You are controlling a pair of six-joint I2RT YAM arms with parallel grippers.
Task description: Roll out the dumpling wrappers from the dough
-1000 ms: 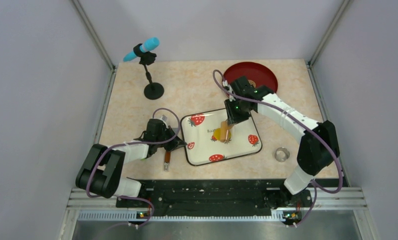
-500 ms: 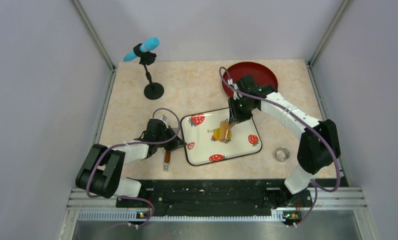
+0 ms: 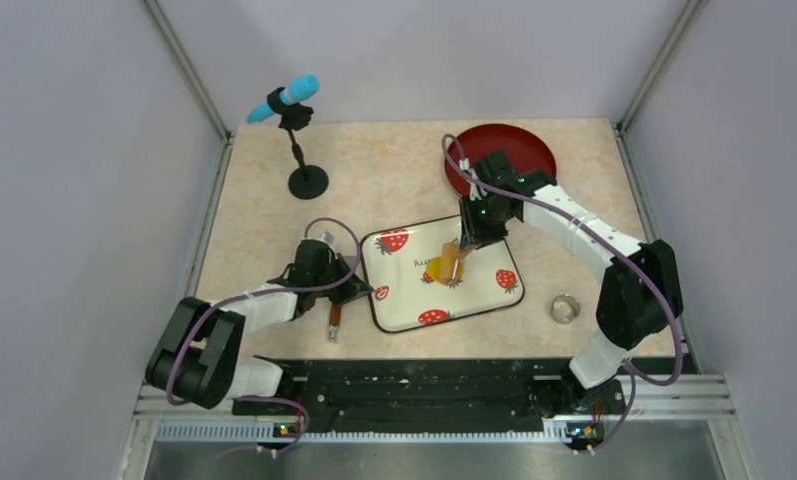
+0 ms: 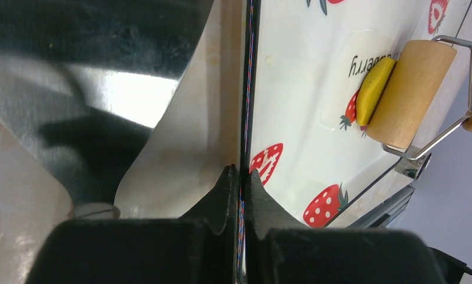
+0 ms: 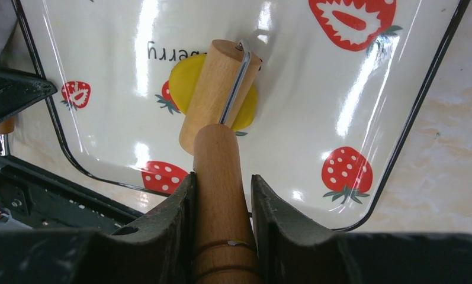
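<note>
A flattened patch of yellow dough (image 5: 183,83) lies on the white strawberry tray (image 3: 404,300). The wooden roller (image 5: 215,89) rests across the dough, covering its middle. My right gripper (image 5: 221,177) is shut on the roller's wooden handle (image 5: 217,160), above the tray's centre (image 3: 466,243). My left gripper (image 4: 241,171) is shut on the tray's black rim (image 4: 246,89) at its left edge (image 3: 366,290). In the left wrist view the dough (image 4: 374,89) peeks out beside the roller (image 4: 412,92). No dumpling wrappers are in view.
A red plate (image 3: 519,148) sits at the back right, partly behind the right arm. A small metal ring (image 3: 565,308) lies right of the tray. A microphone stand (image 3: 296,130) is at the back left. A small orange-handled tool (image 3: 334,320) lies near the left gripper.
The right wrist has shifted slightly right and back; the roller stays on the dough in nearly the same spot. The left gripper keeps its hold on the tray rim.
</note>
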